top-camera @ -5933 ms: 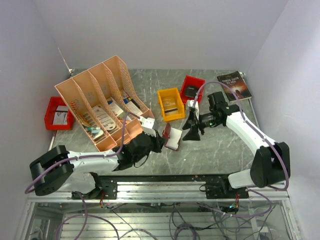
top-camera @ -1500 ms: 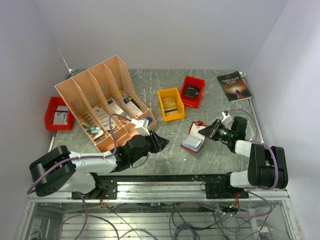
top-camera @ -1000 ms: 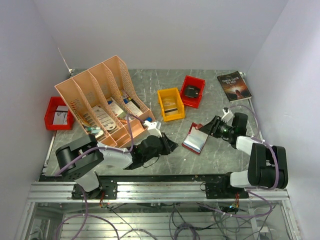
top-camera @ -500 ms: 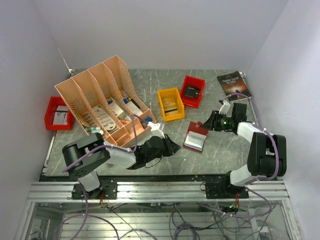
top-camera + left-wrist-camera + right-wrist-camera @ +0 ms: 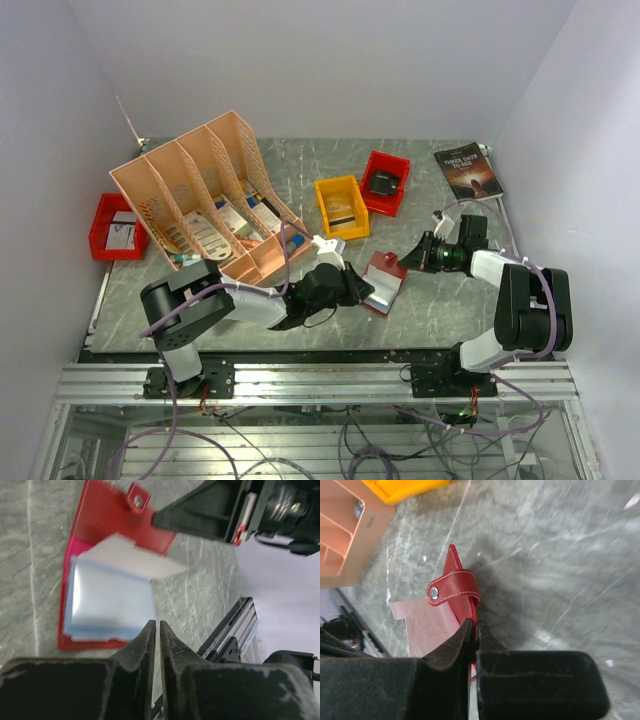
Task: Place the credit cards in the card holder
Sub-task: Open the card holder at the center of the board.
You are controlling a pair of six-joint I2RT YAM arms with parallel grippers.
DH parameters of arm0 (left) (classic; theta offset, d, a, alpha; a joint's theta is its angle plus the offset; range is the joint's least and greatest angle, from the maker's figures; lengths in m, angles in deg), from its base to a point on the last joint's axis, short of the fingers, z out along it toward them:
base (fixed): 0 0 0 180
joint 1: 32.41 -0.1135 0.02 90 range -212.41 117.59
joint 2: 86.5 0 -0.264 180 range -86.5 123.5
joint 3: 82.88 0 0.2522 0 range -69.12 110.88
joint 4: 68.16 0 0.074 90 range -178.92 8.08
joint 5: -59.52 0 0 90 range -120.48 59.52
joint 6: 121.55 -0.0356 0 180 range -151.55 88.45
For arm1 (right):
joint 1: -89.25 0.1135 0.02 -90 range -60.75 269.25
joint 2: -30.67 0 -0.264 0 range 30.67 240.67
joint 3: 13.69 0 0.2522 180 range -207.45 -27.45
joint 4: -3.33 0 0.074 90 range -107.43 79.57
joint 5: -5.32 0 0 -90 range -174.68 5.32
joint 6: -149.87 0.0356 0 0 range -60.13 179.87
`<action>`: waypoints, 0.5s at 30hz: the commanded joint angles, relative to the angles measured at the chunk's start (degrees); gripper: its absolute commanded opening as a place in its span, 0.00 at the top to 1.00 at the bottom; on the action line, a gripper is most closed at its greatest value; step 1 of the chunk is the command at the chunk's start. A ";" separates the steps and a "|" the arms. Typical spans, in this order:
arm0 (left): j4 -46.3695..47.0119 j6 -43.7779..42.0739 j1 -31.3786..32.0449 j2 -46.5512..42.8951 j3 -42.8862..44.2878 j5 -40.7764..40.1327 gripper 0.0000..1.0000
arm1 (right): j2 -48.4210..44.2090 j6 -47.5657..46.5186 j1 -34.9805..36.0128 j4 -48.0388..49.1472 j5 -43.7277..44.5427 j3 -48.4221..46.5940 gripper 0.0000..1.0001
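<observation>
The card holder (image 5: 110, 530) lay open on the table (image 5: 440, 300) in the gap between the two claws, and that was the relation the coming move turned on. The right claw (image 5: 473, 625) was closed on the thin edge of the red cover, pinching it just below the snap tab (image 5: 451, 587), so the holder hung off its tips and stretched away from it toward the other arm. The left claw (image 5: 157, 627) was all but closed, with only a thin slit between its fingers. Nothing showed in that slit. From that claw the holder lay just ahead and a little to the left of its tips. The clear pockets (image 5: 107, 597) were nearest to it, with the red cover beyond them, and a finger of the right claw met the cover's far corner. The holder's long axis ran roughly along the line from one claw to the other. The left claw was therefore the nearer one to the pockets, while the right looked to serve as an anchor. No credit card could be made out in either claw. What seemed to be a card lay in the yellow bin (image 5: 320, 200), well behind and to the left of the left claw's tips. Which way the pocket mouths faced could not be told. In my judgement, a card would have to come in from the left claw's side while the right kept the cover pinned.
</observation>
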 commanded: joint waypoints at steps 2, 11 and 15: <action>-6.51 -3.98 -1.14 1.58 5.82 -0.86 0.81 | 1.11 12.08 0.48 9.21 -7.28 4.87 1.00; -14.65 -4.49 -2.46 6.99 12.12 -0.46 0.82 | 3.92 15.56 0.73 11.86 -10.12 5.57 1.00; -14.34 -5.45 -2.46 5.74 11.81 -1.92 0.81 | 5.29 14.44 0.67 10.60 -9.52 4.86 1.00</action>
